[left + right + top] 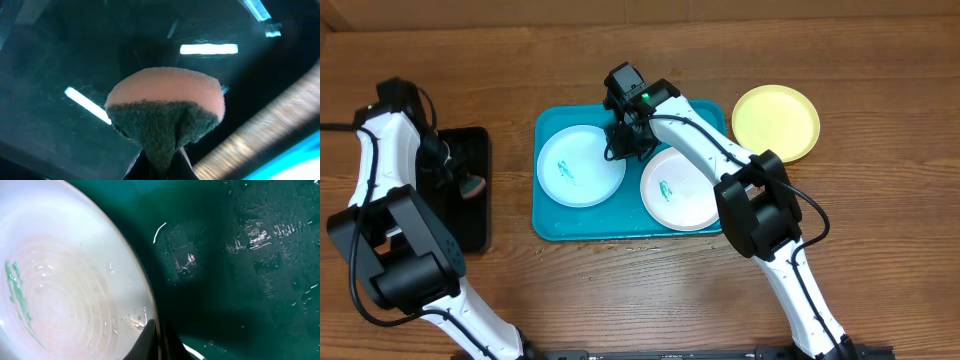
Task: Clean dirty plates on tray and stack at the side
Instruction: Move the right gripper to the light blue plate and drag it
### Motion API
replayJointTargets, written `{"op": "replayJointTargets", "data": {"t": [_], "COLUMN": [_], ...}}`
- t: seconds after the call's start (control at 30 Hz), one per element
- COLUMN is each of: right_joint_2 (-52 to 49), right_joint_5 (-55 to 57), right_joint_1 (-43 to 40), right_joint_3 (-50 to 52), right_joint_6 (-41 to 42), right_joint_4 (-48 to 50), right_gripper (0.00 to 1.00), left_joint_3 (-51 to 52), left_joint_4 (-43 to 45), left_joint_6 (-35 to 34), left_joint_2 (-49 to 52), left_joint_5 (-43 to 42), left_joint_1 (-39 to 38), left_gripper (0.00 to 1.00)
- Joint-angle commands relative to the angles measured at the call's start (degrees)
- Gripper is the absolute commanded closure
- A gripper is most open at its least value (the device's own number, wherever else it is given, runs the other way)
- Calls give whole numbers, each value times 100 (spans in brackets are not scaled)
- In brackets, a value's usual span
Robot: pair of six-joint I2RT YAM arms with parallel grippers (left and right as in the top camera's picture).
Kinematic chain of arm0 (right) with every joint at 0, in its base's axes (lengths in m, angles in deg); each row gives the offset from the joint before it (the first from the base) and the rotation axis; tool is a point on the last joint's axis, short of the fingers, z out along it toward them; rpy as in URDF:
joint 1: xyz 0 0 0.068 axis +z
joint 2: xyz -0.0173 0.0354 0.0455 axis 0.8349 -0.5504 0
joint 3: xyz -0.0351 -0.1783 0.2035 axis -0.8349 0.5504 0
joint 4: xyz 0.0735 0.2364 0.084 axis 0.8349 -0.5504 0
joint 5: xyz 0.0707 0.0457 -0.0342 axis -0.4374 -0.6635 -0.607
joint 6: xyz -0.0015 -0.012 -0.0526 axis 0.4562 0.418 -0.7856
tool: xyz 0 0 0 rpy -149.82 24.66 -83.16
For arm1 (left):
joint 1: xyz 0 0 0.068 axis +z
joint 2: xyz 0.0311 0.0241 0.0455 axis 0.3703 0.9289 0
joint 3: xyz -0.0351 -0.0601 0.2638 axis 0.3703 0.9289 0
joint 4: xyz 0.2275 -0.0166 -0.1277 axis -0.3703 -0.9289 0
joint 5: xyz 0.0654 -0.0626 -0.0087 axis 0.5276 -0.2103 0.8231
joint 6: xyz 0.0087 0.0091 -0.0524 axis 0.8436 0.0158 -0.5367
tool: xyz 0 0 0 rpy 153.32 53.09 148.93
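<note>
The teal tray [548, 222] holds a pale cyan plate [580, 165] on its left and a white plate [682, 195] on its right, each with a small green smear. A yellow-green plate [776, 122] lies on the table beyond the tray's right end. My right gripper [633, 146] is down between the two tray plates. In the right wrist view this gripper [159, 339] is shut on the pale cyan plate's [65, 295] wet rim. My left gripper [470, 186] hovers over the black tray, where it [162, 167] is shut on a pink-and-green sponge [167, 107].
A black tray [470, 215] lies on the wooden table left of the teal tray. The teal tray's floor [240, 270] is wet with droplets. Both arms rise from the table's near edge.
</note>
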Motion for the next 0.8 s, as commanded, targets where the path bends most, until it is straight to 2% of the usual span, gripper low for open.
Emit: {"op": "replayJointTargets", "data": {"t": [0.0, 0.23, 0.37, 0.53, 0.67, 0.77], "right_joint_2": [-74, -72, -74, -72, -74, -72], "right_joint_5": [11, 11, 11, 13, 11, 9], "right_joint_1": [79, 76, 79, 79, 79, 79], "right_joint_3": [361, 385, 385, 385, 385, 385], "right_joint_6": [157, 162, 164, 162, 162, 164], "right_joint_4": [-57, -7, 57, 52, 50, 50], "right_gripper": [96, 96, 96, 96, 96, 96], "left_joint_3": [212, 483, 879, 1421, 1130, 544], "left_joint_4": [151, 341, 721, 1283, 973, 313], "left_joint_6": [-101, -186, -181, -184, -184, -179], "left_joint_2": [-140, -140, -140, -140, -162, -188], "left_joint_5": [339, 223, -157, -142, -203, -201], "left_joint_1": [238, 610, 623, 647, 726, 761], "left_gripper": [96, 96, 96, 93, 96, 96]}}
